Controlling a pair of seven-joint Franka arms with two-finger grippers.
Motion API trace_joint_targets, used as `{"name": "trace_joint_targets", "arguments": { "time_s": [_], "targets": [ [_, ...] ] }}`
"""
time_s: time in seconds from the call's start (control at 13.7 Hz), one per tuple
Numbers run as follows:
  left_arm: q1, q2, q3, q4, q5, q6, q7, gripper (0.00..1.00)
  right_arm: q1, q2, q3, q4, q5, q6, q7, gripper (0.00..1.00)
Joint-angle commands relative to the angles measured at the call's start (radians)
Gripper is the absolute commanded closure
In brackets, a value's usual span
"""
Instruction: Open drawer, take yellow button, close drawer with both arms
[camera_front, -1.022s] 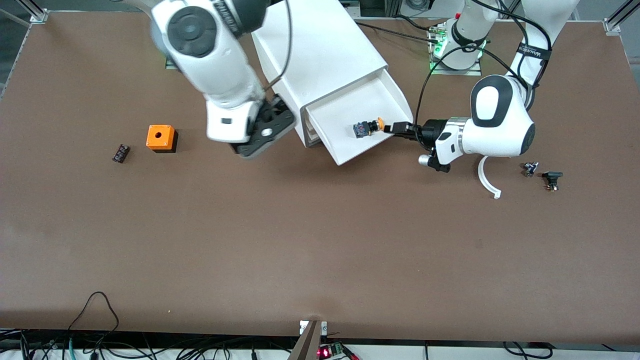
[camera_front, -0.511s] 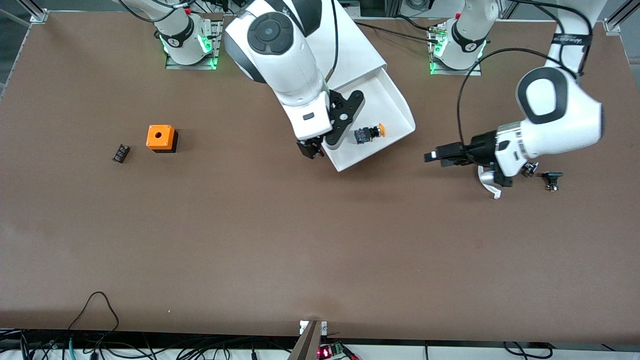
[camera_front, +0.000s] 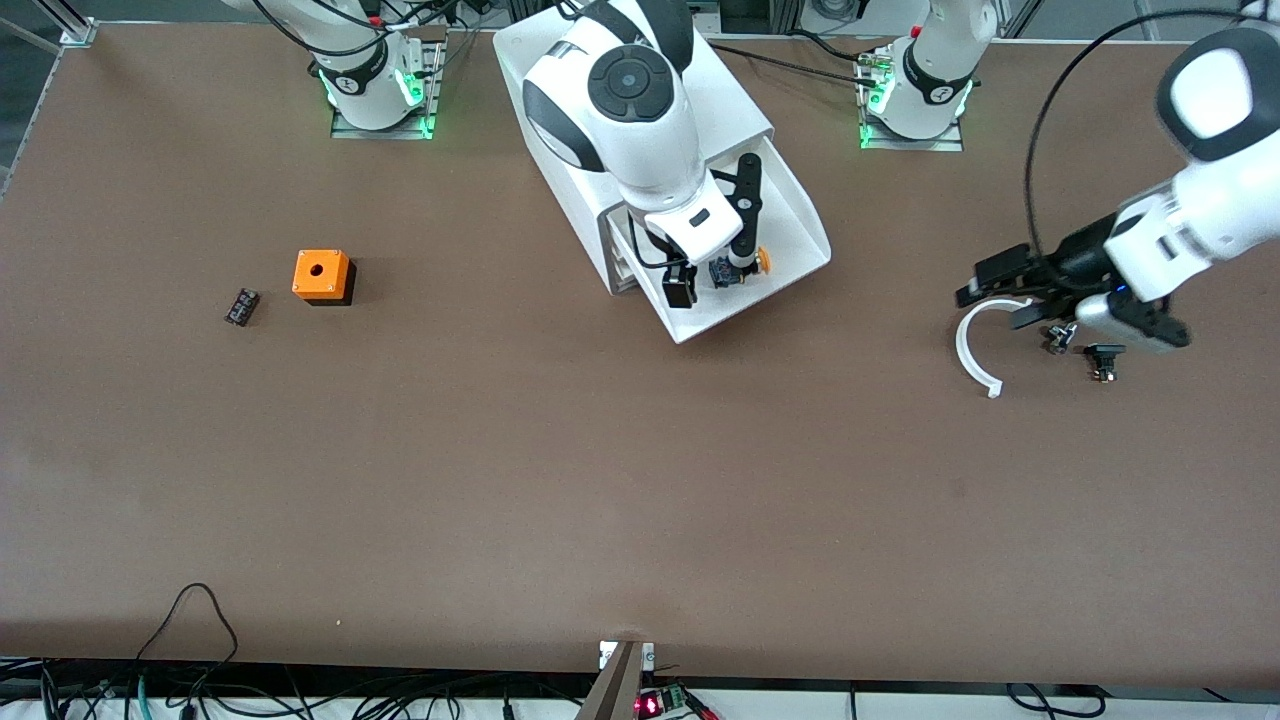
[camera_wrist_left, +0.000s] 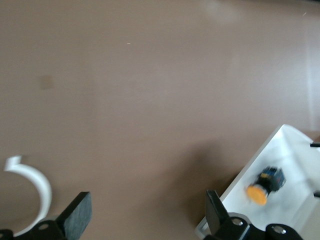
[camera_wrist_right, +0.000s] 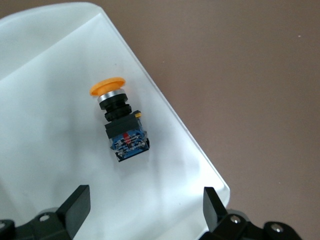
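The uppermost drawer (camera_front: 790, 215) of the white cabinet (camera_front: 735, 100) stands pulled out. The button (camera_front: 738, 266), with an orange cap on a dark body, lies on its side in it. My right gripper (camera_front: 712, 272) is open just above the drawer, with the button between its fingers' line. In the right wrist view the button (camera_wrist_right: 122, 127) lies on the drawer floor (camera_wrist_right: 50, 100), ahead of the open right gripper (camera_wrist_right: 145, 210). My left gripper (camera_front: 990, 280) is open and empty over the table toward the left arm's end. The left wrist view (camera_wrist_left: 147, 215) also shows the button (camera_wrist_left: 265, 182).
A white curved piece (camera_front: 968, 350) lies under the left gripper, with two small black parts (camera_front: 1062, 338) (camera_front: 1104, 358) beside it. An orange cube with a hole (camera_front: 322, 276) and a small black part (camera_front: 241, 306) sit toward the right arm's end.
My right arm swung from beside the cabinet to over the open drawer and the button. My left gripper drew away from the drawer toward the left arm's end of the table.
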Motion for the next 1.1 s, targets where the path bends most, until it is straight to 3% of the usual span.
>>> {"name": "trace_joint_targets", "arguments": {
  "time_s": [0.0,0.29,1.02],
  "targets": [
    [-0.011,-0.025,0.016,0.089,0.159,-0.113,-0.043,0.0,0.017,0.038,0.0,0.043,-0.018,0.014,-0.055,0.0],
    [-0.068,-0.063,0.003,0.118,0.368,-0.156,-0.281,0.0,0.025,0.053,-0.004,0.043,-0.019,0.109,-0.058,0.0],
    [-0.083,-0.06,0.006,0.118,0.375,-0.152,-0.338,0.0,0.107,0.089,-0.049,0.04,-0.038,0.103,-0.057,0.0]
  ]
}}
